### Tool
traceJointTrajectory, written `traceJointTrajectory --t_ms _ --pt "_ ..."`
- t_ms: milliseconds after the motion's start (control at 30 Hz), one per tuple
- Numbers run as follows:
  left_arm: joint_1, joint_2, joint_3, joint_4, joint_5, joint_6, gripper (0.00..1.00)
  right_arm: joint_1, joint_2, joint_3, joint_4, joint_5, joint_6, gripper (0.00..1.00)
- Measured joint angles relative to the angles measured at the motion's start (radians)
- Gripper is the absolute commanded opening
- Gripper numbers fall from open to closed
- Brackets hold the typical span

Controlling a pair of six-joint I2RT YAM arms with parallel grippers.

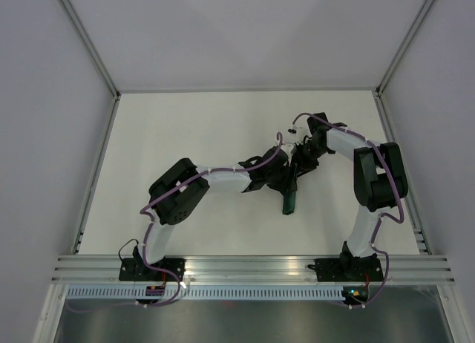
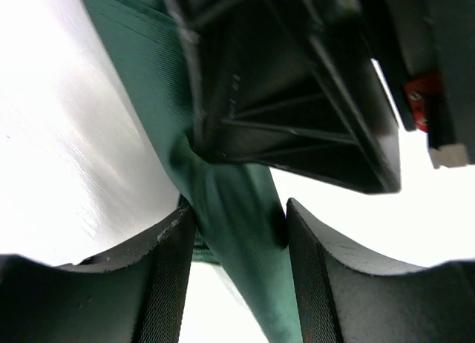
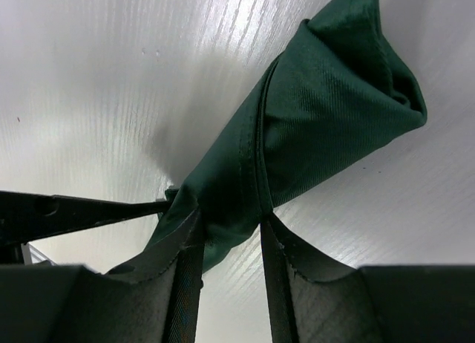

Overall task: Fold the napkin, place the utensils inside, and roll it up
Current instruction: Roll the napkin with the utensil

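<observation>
Right jaws pinch, and part-open left jaws straddle, the napkin (image 3: 326,120), a rolled dark-green bundle.

The napkin (image 1: 289,200) is dark green cloth, rolled into a narrow, creased bundle. It points near to far around the middle of the desk (image 1: 185,135). Its far part is squeezed by the right pincer, with the left pincer (image 2: 239,228) part open around the roll.

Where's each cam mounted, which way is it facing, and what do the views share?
Top external: above and behind the bases, looking down on the table; left arm and right arm converge on the rolled napkin.
Left wrist: on the left arm, looking out past its own jaws; left gripper is part open around the napkin.
Right wrist: looking down at the table; right gripper pinches the roll.
Shared: the napkin appears in all three.
</observation>
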Motion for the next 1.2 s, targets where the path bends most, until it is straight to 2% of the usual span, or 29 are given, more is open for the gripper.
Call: traceJointTrajectory --t_ms 600,1200 --pt "0.0 -0.141 -0.074 -0.028 0.004 0.032 0.57 0.041 0.003 0.048 0.042 0.153 0.001 0.4" --pt "-0.011 -0.132 -0.111 0.027 -0.023 0.032 0.54 0.047 0.031 0.088 0.049 0.173 -0.002 0.39"
